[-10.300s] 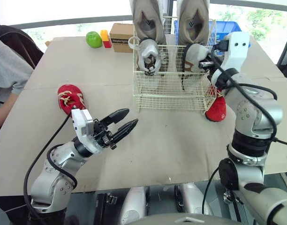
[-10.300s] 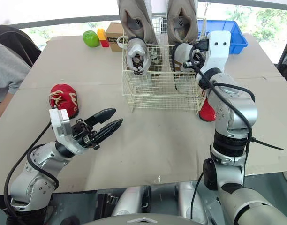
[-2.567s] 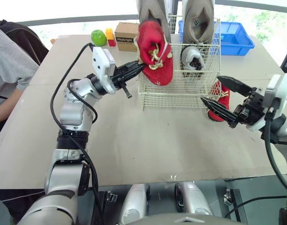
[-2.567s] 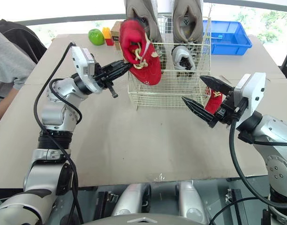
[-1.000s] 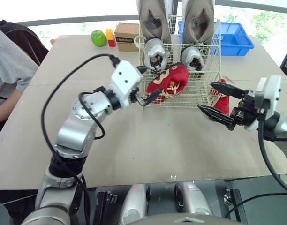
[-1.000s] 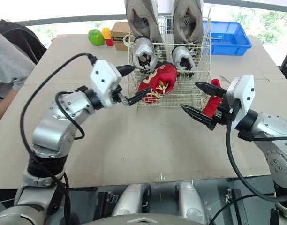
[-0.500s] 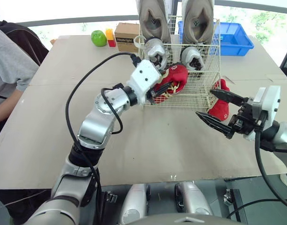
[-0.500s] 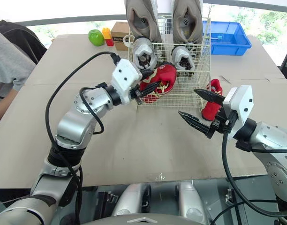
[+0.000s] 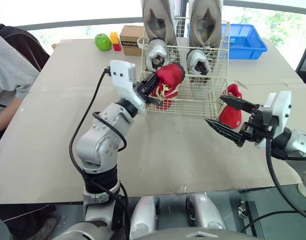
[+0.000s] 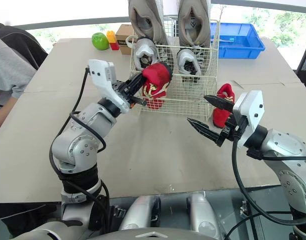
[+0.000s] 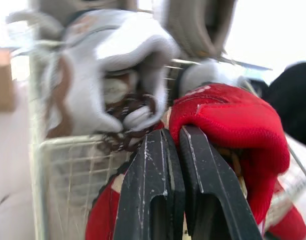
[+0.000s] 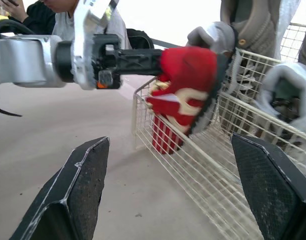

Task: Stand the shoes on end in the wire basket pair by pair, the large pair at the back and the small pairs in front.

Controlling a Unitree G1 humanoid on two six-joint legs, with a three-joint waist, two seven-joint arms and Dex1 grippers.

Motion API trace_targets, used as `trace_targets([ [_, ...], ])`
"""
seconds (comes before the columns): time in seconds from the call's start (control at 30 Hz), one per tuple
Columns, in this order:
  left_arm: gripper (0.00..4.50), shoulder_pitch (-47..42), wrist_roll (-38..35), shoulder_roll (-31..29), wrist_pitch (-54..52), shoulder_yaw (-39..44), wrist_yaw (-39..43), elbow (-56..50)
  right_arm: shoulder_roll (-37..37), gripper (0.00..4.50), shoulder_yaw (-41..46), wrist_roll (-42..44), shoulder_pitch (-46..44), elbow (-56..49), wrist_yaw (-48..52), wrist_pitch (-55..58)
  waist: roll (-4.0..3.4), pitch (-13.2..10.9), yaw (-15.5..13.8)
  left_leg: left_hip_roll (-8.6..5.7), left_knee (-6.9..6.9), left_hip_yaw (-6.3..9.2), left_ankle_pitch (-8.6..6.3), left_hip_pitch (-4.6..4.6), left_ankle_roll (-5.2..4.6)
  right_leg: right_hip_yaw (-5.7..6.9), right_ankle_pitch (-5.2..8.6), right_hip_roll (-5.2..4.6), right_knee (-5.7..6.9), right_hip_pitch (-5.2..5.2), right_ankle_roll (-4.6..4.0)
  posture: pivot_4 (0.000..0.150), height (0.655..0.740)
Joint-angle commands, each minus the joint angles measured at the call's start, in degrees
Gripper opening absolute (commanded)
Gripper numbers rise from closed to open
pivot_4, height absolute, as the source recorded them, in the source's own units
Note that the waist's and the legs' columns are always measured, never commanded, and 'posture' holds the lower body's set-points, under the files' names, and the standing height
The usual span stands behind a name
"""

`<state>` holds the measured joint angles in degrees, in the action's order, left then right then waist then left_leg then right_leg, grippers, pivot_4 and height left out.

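The wire basket (image 9: 213,95) holds two large tan shoes (image 9: 158,20) on end at the back, with two small grey shoes (image 9: 157,52) in front of them. A small red shoe (image 9: 167,80) stands nearly upright in the basket's front left corner, its top above the rim. My left gripper (image 9: 154,86) reaches over the left wall, shut on that shoe's collar (image 11: 228,125). The second red shoe (image 9: 232,107) leans outside the basket's right wall. My right gripper (image 9: 214,109) hovers open just in front of it, holding nothing.
A green apple (image 9: 100,41), small coloured blocks (image 9: 114,41) and a cardboard box (image 9: 130,40) sit at the table's far left. A blue bin (image 9: 245,40) stands behind the basket on the right. A person (image 9: 8,75) sits at the left edge.
My left gripper has shut on the red shoe and tipped it from lying on its side to nearly upright in the basket. The right gripper has opened and moved away from the basket.
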<state>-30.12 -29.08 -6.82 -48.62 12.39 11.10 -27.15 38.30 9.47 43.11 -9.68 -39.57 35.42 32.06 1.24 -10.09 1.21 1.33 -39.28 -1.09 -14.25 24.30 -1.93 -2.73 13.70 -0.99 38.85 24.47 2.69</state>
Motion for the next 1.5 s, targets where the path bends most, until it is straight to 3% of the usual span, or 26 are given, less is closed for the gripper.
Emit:
trace_targets([
  [0.03,0.09,-0.98,-5.89,1.95,-3.39,5.45,-5.42,-5.51,-0.47,3.72,-1.11,-0.81,-2.89,1.61,1.96,-2.25,0.02,-0.01,-0.12,-0.01,0.0,-0.01,0.0,0.01,0.0,-0.02,0.0,-0.03,0.0,0.0,0.0,0.15,0.74],
  [0.17,0.09,0.8,-5.69,-3.29,-0.59,1.76,-0.29,-8.31,-0.63,3.72,-1.97,-1.58,-3.97,2.91,3.07,-2.93,0.02,-0.01,-0.12,-0.05,0.01,0.02,0.0,0.02,0.0,0.02,0.0,0.01,-0.01,0.0,0.0,0.15,0.74],
  [0.3,0.09,7.96,0.43,-8.68,10.94,-3.92,6.42,-11.11,-0.51,3.72,-2.3,-2.33,-4.43,3.95,4.29,-3.3,0.01,-0.01,-0.27,-0.02,0.09,-0.02,0.0,0.0,0.02,-0.01,0.0,-0.02,-0.04,0.0,-0.01,0.15,0.74],
  [0.47,0.09,12.44,2.46,-5.99,19.14,-4.41,4.86,-10.4,-0.38,3.72,-3.08,-3.21,-4.75,4.7,4.74,-2.87,0.02,0.0,-0.58,-0.03,0.08,-0.02,0.0,0.04,0.01,0.01,0.0,-0.11,-0.08,0.0,-0.02,0.15,0.74],
  [0.63,0.09,12.97,-1.54,-2.57,15.41,-2.93,-0.41,-10.83,-0.23,3.72,-3.88,-3.68,-5.91,6.16,5.38,-2.59,0.02,0.0,-0.56,-0.05,0.08,-0.01,-0.01,0.03,0.0,0.01,0.0,-0.1,-0.07,0.0,-0.01,0.15,0.74],
  [0.8,0.09,8.99,-12.25,0.49,8.53,3.51,-7.96,-8.86,-0.31,3.72,-5.11,-4.17,-7.81,8.13,6.7,-2.46,0.02,0.0,-0.48,-0.04,0.07,0.02,-0.01,0.03,0.0,0.04,0.0,-0.08,-0.06,0.0,-0.01,0.15,0.74],
  [1.13,0.09,8.7,-19.22,-3.4,-9.58,2.49,-15.43,-4.59,-0.26,3.72,-5.76,-4.64,-9.54,9.91,8.01,-2.68,0.07,0.03,-0.63,-0.06,0.05,0.06,-0.01,-0.04,0.0,0.08,0.0,-0.09,-0.06,-0.11,-0.01,0.15,0.74],
  [1.27,0.09,8.02,-16.52,-6.7,-9.98,1.15,-15.76,-4.28,-0.3,3.72,-5.23,-4.63,-9.29,10.13,8.17,-2.69,0.05,0.06,-0.58,-0.06,0.16,0.12,-0.02,-0.63,0.0,0.14,0.02,-0.09,-0.29,-0.75,-0.02,0.15,0.74],
  [1.43,0.09,6.84,-11.48,-14.7,-5.97,-2.98,-9.39,-4.4,-0.21,3.72,-4.8,-4.85,-7.61,9.17,7.78,-2.8,0.05,0.06,-0.57,-0.07,0.17,0.15,-0.01,-0.63,0.0,0.17,0.02,-0.06,-0.35,-0.8,-0.03,0.15,0.74],
  [1.5,0.8,6.68,-11.71,-15.31,-3.96,-1.82,-7.36,-3.39,-0.33,3.72,-4.95,-4.98,-7.04,8.57,7.37,-2.72,0.04,0.05,-0.58,-0.06,0.18,0.17,-0.02,-0.61,0.0,0.19,0.02,-0.07,-0.38,-0.8,-0.03,0.15,0.74],
])
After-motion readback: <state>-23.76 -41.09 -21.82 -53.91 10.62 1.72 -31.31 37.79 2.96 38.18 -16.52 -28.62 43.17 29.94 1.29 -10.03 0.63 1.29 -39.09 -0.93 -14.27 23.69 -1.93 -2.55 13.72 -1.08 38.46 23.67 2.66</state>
